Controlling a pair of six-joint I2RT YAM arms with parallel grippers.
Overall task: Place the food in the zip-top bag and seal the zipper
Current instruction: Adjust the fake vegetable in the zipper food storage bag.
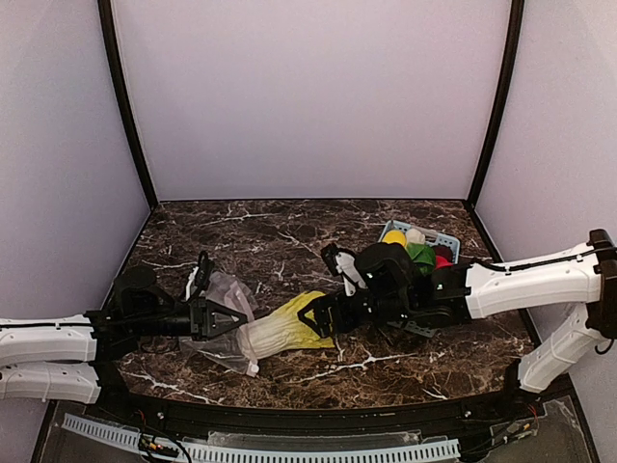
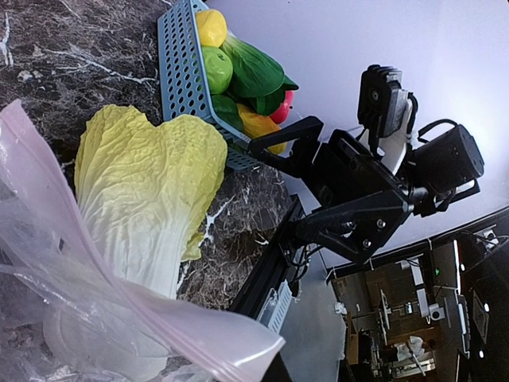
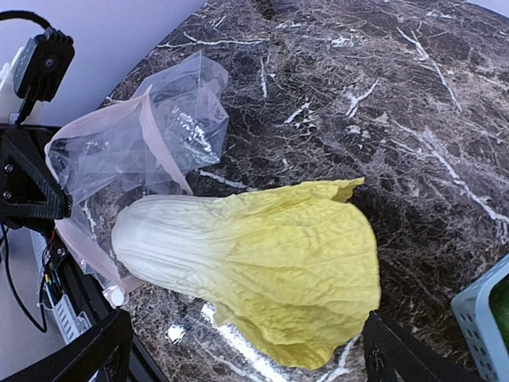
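Observation:
The napa cabbage (image 1: 284,323) lies on the table with its white base just inside the mouth of the zip-top bag (image 1: 224,294). My left gripper (image 1: 214,316) is shut on the bag's mouth edge and holds it up. In the left wrist view the bag (image 2: 48,239) and its pinkish zipper (image 2: 159,310) drape over the cabbage's (image 2: 143,183) base. My right gripper (image 1: 328,311) is open at the leafy end. In the right wrist view its fingers (image 3: 91,354) stand wide apart on either side of the cabbage (image 3: 262,255), with the bag (image 3: 135,143) beyond.
A light-blue basket (image 1: 436,236) at the back right holds a lemon (image 2: 211,26), a green apple (image 2: 216,69), a green leafy vegetable (image 2: 254,72), an orange-yellow pepper (image 2: 258,123) and a red fruit (image 2: 280,107). The table's front edge runs close in front of the bag.

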